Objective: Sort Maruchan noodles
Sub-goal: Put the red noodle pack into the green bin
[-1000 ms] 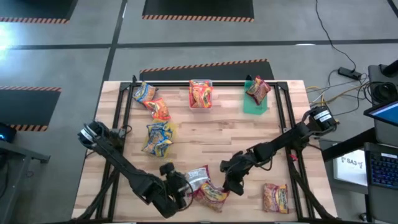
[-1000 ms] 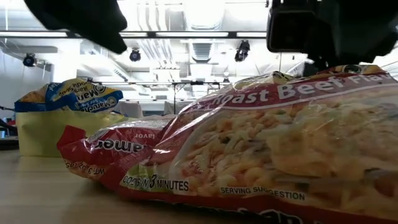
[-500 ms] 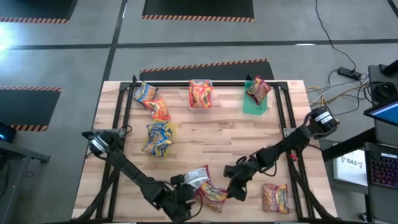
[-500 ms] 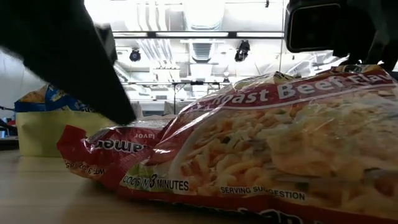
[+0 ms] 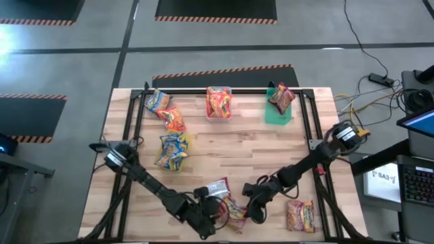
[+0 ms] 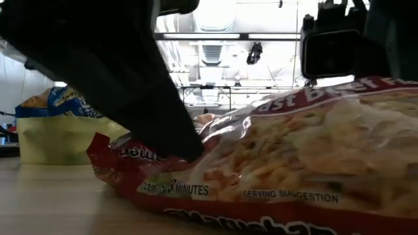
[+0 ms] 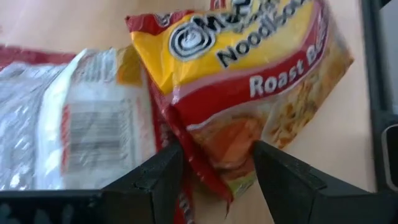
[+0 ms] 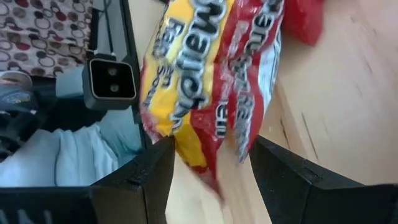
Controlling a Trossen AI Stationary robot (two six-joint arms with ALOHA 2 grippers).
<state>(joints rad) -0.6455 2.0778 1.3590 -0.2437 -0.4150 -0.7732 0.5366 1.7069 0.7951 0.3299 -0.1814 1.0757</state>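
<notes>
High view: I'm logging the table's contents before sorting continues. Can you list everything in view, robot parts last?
Back-left packets: two, yellow-and-blue and orange-red, on bare wood.
Yellow-and-blue packet: one, on yellow tub, left of middle.
Tub packet: one, orange-red, in clear tub, back middle.
Dark red packet: one, on green tub, back right.
Silvery packet: one, front middle.
Roast Beef packet: one, red-and-yellow, front middle.
Lone packet: one, orange-red, front right.
Left gripper: dark, at Roast Beef packet.
Right gripper: dark, open, on its other side.
</notes>
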